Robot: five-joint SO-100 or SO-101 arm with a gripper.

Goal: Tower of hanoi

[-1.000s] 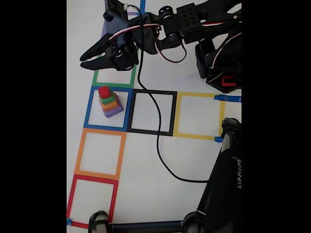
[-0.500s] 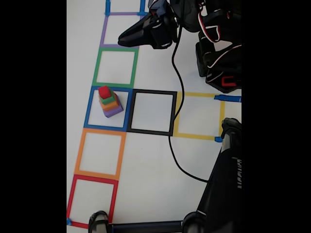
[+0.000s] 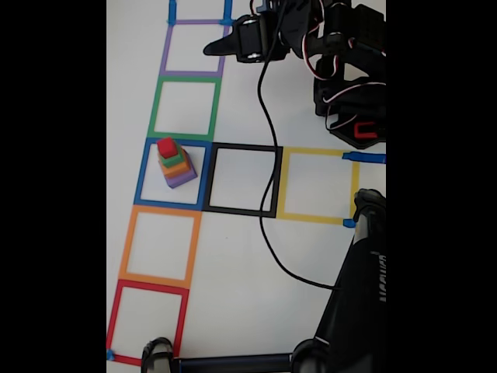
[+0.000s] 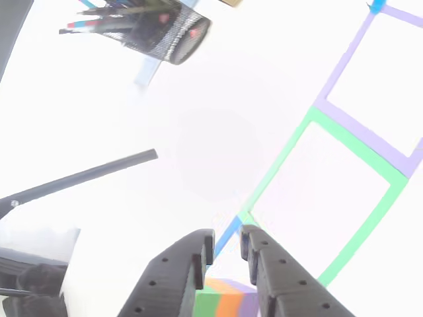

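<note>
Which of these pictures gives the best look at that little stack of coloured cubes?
The fixed view: the stack stands whole inside the blue tape square, purple at the bottom, then orange, green, and red on top. The other view catches just a sliver of green, orange and purple at its bottom edge, between the gripper's fingers.

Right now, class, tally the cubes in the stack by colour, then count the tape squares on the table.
Red cube: 1
Green cube: 1
Orange cube: 1
Purple cube: 1
Tape squares: 7
Total: 4 cubes, 7 squares, 11 things
</note>
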